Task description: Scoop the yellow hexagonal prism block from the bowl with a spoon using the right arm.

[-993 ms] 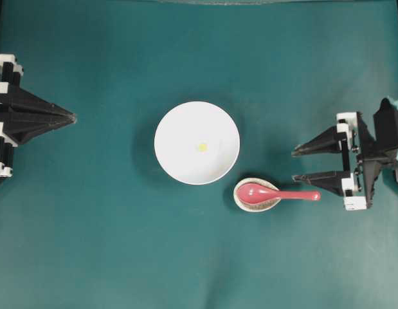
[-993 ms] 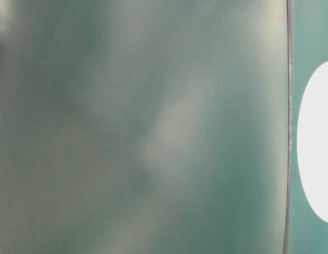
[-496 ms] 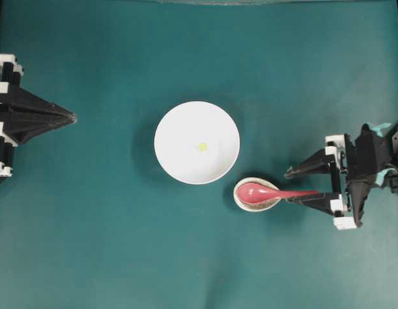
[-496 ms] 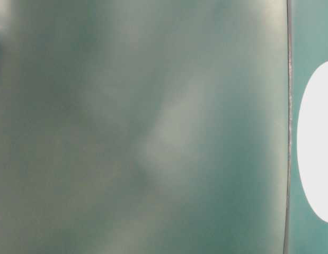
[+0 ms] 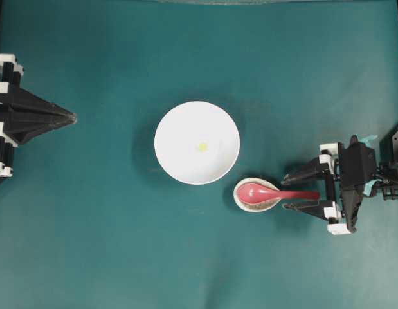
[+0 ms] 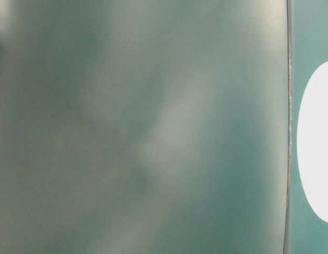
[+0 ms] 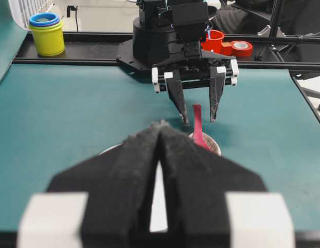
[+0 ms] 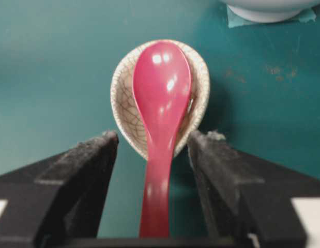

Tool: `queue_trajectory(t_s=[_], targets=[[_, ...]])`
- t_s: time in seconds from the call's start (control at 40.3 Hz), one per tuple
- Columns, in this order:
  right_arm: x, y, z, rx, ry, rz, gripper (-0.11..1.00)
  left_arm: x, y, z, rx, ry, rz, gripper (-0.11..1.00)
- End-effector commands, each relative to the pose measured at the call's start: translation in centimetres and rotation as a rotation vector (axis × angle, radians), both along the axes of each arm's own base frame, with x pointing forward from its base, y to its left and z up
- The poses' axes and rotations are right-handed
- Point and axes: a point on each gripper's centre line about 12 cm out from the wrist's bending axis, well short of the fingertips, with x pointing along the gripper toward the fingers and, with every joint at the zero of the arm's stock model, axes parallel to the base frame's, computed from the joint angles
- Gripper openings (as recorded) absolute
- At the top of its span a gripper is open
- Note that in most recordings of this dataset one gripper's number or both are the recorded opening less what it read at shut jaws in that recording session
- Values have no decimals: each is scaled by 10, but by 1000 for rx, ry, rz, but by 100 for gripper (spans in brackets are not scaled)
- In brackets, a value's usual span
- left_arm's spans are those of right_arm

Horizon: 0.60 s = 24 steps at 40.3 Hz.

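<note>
The tiny yellow hexagonal prism block (image 5: 202, 147) lies near the middle of the white bowl (image 5: 179, 122). The red-pink spoon (image 5: 269, 192) rests with its scoop in a small speckled dish (image 5: 240, 199), handle pointing right. My right gripper (image 5: 285, 192) is open and its fingers straddle the handle. In the right wrist view the spoon (image 8: 161, 103) runs between the fingers (image 8: 92, 160) with a gap on each side. My left gripper (image 5: 71, 118) is shut with nothing in it, far left of the bowl.
The bowl's base (image 8: 268, 8) shows at the top of the right wrist view. Beyond the table's far edge stand stacked yellow and blue cups (image 7: 46, 33), a red cup (image 7: 214, 39) and a tape roll (image 7: 241, 48). The table-level view is a blur.
My right gripper has moved left and toward the spoon, still open, so the handle now lies between its fingers. The left arm, bowl and block have not moved.
</note>
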Motion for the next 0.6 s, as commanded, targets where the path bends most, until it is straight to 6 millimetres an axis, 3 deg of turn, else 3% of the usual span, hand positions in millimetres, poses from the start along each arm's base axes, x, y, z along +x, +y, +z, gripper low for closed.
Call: queue_trajectory(t_s=[0.0, 0.571], targets=[[1, 1, 0, -2, -6, 1, 61, 3, 0, 10, 2, -23, 1, 1], [1, 0, -13, -32, 25, -6, 61, 3, 0, 10, 2, -23, 1, 1]])
